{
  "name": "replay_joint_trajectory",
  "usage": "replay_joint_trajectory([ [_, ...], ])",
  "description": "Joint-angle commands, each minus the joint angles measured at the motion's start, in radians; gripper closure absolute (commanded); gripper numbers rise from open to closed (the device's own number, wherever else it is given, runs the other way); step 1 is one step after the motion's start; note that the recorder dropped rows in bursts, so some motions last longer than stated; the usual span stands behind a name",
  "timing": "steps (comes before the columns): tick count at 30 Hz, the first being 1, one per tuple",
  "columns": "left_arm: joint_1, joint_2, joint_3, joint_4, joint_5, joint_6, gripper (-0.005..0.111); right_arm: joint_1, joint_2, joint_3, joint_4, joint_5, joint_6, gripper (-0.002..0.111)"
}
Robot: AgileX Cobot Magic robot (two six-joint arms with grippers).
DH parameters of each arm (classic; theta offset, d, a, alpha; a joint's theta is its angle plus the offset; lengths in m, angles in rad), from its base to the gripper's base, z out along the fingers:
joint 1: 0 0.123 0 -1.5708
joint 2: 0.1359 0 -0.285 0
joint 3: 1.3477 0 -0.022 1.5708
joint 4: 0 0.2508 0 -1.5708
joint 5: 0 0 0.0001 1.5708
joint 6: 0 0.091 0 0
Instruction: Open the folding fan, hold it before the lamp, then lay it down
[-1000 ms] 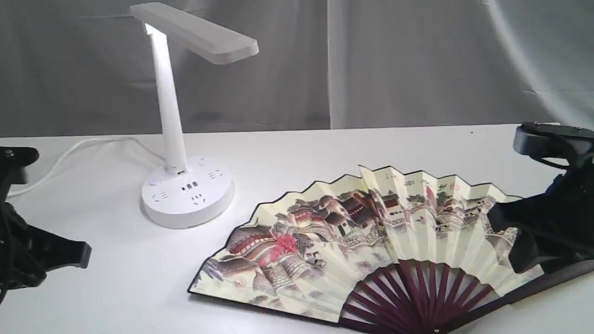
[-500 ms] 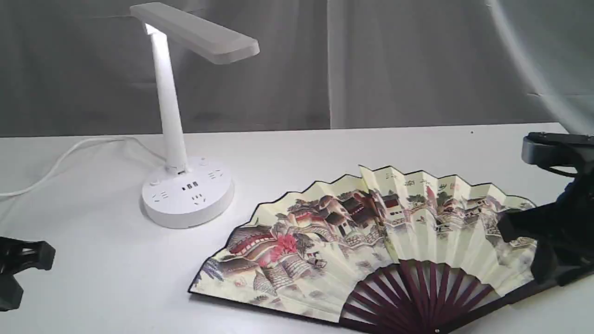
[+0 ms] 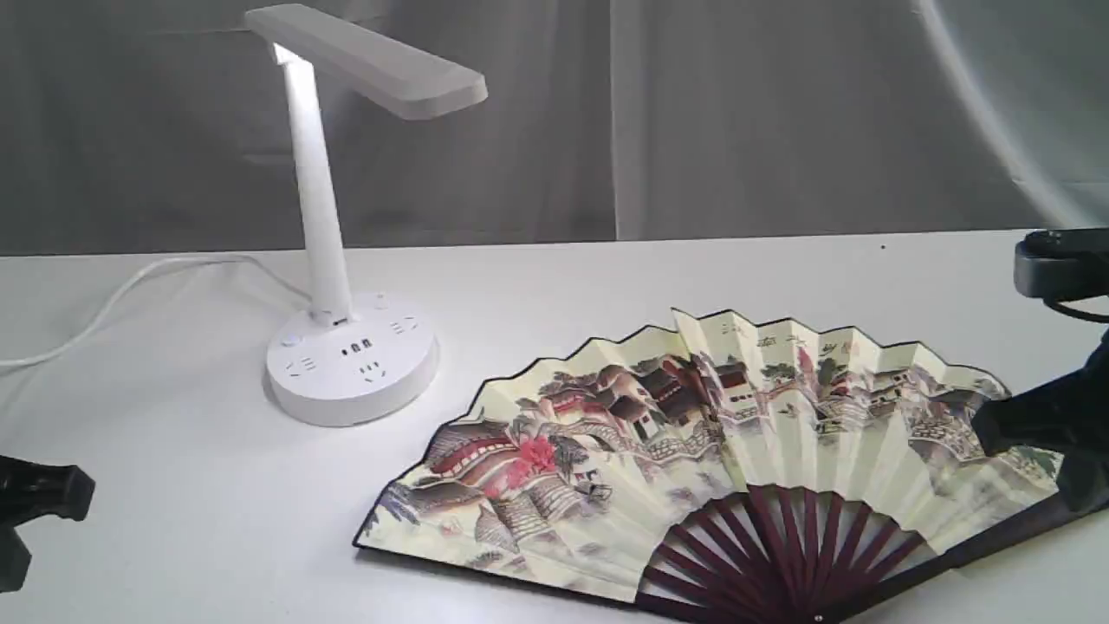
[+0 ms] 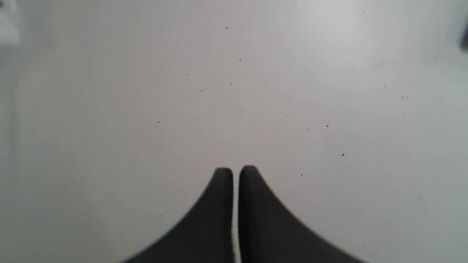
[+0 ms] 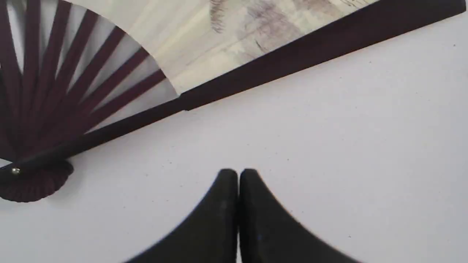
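Note:
The folding fan [image 3: 693,433] lies spread open and flat on the white table [image 3: 606,277], its painted leaf up and its maroon ribs meeting at the front edge. To its left stands the white lamp [image 3: 346,355], lit. Over bare table beside the fan's outer guard rib [image 5: 292,69], my right gripper [image 5: 237,171] is shut and holds nothing; it shows at the right edge in the exterior view [image 3: 1040,425]. My left gripper [image 4: 236,170] is shut and empty over bare table, far left [image 3: 35,494].
The lamp's white cord [image 3: 130,286] runs off to the left across the table. A grey curtain [image 3: 693,121] hangs behind the table's far edge.
My right gripper has drawn back to the right, off the fan's right end. The left arm has dropped and pulled away to the lower left. The fan has stayed flat on the table.

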Motion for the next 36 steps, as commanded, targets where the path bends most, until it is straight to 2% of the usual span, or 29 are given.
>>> replay_joint_trajectory([
  [1, 0.002, -0.008, -0.005, -0.004, -0.003, -0.011, 0.107, -0.027, -0.013, 0.033, 0.001, -0.033, 0.013, 0.108],
  [6, 0.002, -0.008, -0.005, -0.004, -0.007, -0.011, 0.107, -0.159, -0.013, 0.046, 0.052, -0.037, 0.008, 0.108],
  [8, 0.002, -0.008, -0.005, -0.004, -0.019, -0.011, 0.107, -0.171, -0.013, 0.046, 0.079, -0.037, -0.039, 0.108],
  [21, 0.002, -0.008, -0.005, 0.018, -0.046, -0.011, 0.107, -0.04, -0.013, 0.046, -0.003, -0.036, -0.025, 0.108],
  [30, 0.002, -0.069, -0.005, 0.02, -0.054, 0.033, 0.107, -0.039, -0.049, 0.046, -0.003, -0.038, -0.02, 0.108],
  [36, 0.002, -0.128, -0.005, -0.03, -0.045, 0.08, 0.107, -0.039, -0.092, 0.046, -0.003, -0.038, -0.02, 0.108],
])
